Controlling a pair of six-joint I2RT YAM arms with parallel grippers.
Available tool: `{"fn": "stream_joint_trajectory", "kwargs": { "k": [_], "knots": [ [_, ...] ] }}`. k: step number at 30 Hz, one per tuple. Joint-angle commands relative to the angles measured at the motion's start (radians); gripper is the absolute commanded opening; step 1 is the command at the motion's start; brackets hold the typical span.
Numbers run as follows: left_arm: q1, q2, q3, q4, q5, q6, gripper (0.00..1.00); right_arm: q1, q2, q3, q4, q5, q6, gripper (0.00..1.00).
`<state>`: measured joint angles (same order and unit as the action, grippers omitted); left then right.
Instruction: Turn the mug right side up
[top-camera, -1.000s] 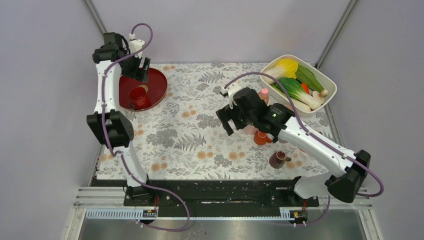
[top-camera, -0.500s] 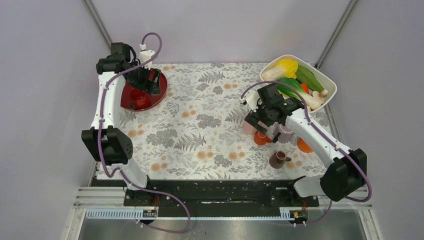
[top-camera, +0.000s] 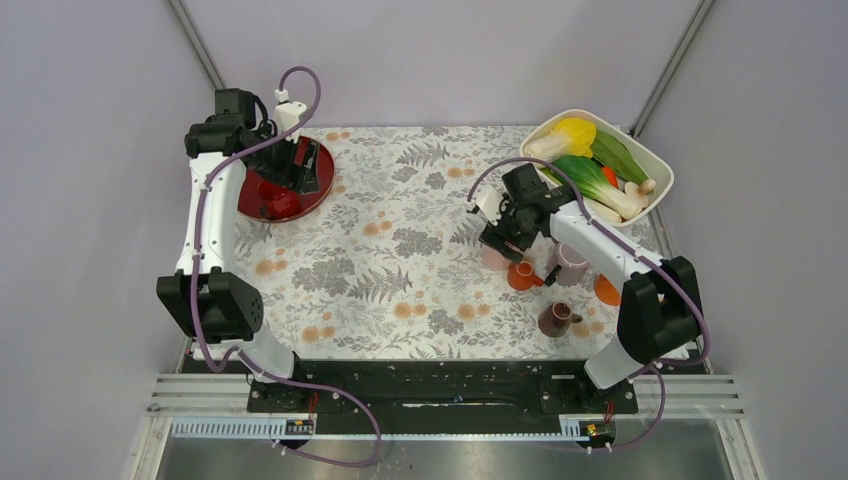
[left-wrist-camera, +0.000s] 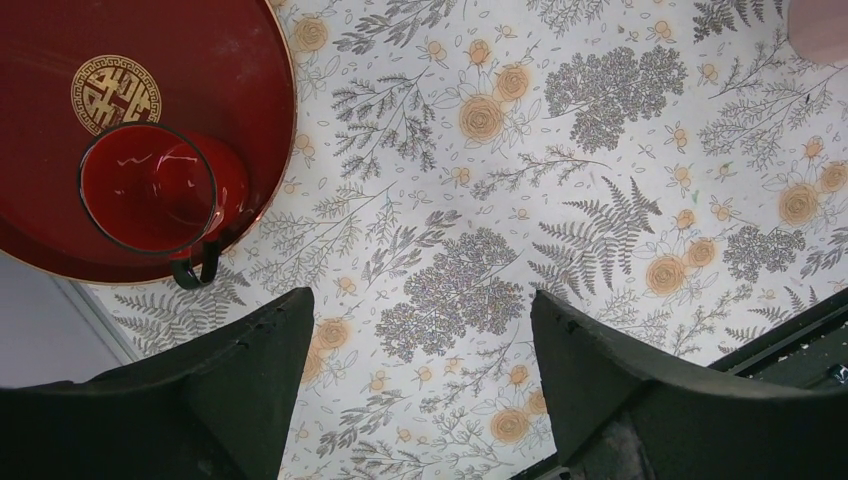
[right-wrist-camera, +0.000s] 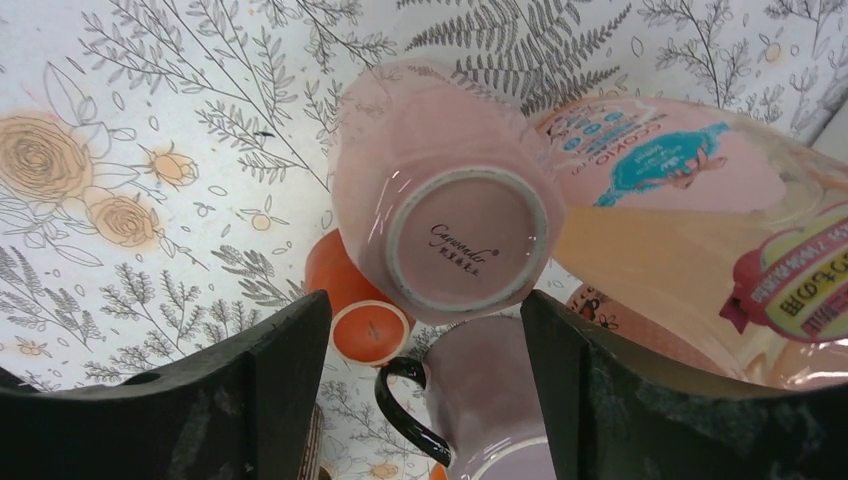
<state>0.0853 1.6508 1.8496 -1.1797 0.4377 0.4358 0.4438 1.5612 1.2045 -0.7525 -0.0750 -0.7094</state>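
Mug (right-wrist-camera: 465, 240), pale pink and tapered, standing upside down on a floral tablecloth (top-camera: 400, 250), right of centre on the table. Its flat underside faces up, ringed by a whitish foot, with a small maker's mark in script. Its handle cannot be seen.

The right gripper (right-wrist-camera: 420, 305) hangs directly above the mug, its fingers spread wide to either side of the upturned base. Whether either finger touches the mug cannot be told.

Just beside the mug, toward the near edge, a small orange cup (right-wrist-camera: 368, 328) also sits mouth down. Next to that cup is a greyish-mauve mug (right-wrist-camera: 490, 400) with a black handle. On another side of the pink mug, close against it, is a clear bottle (right-wrist-camera: 680, 230) of pale orange liquid with a pink and turquoise label.

Nearer the arm bases stands a dark brown mug (top-camera: 555, 319). Up and to its right is an orange object (top-camera: 604, 290), partly hidden by the arm. At the far right corner a white basin (top-camera: 655, 160) holds leafy vegetables.

Across the table, at the far left, a round red tray (left-wrist-camera: 200, 60) with a gold emblem carries a glossy red mug (left-wrist-camera: 150, 190), mouth up, with a dark handle. The left gripper (left-wrist-camera: 420, 300) hovers by the tray. Its fingers are parted, and in the wrist view only patterned cloth shows between them.
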Motion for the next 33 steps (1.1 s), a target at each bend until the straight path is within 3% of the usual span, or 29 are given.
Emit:
{"fn": "stream_joint_trajectory", "kwargs": {
  "k": [1, 6, 9, 15, 21, 26, 33],
  "knots": [
    [-0.002, -0.045, -0.022, 0.016, 0.030, 0.017, 0.82, -0.004, 0.013, 0.062, -0.018, -0.098, 0.062, 0.76],
    [-0.002, -0.042, -0.021, 0.016, 0.028, 0.011, 0.82, -0.002, 0.000, 0.062, -0.035, -0.181, 0.170, 0.68],
    [-0.001, -0.037, -0.015, 0.016, 0.030, 0.006, 0.82, 0.015, 0.006, 0.061, 0.005, -0.216, 0.320, 0.60],
    [-0.003, -0.019, 0.003, 0.015, 0.043, -0.014, 0.82, 0.119, 0.074, 0.104, 0.037, -0.261, 0.525, 0.57],
    [-0.002, -0.027, -0.010, 0.015, 0.035, -0.004, 0.82, 0.171, 0.112, 0.207, -0.082, -0.267, 0.540, 0.75],
    [-0.003, -0.043, -0.017, 0.015, 0.024, 0.016, 0.82, 0.170, 0.041, 0.173, -0.138, -0.141, 0.441, 0.87],
    [-0.002, -0.049, -0.017, 0.015, 0.051, -0.001, 0.82, 0.167, 0.044, 0.042, -0.017, -0.149, 0.237, 0.89]
  ]
}}
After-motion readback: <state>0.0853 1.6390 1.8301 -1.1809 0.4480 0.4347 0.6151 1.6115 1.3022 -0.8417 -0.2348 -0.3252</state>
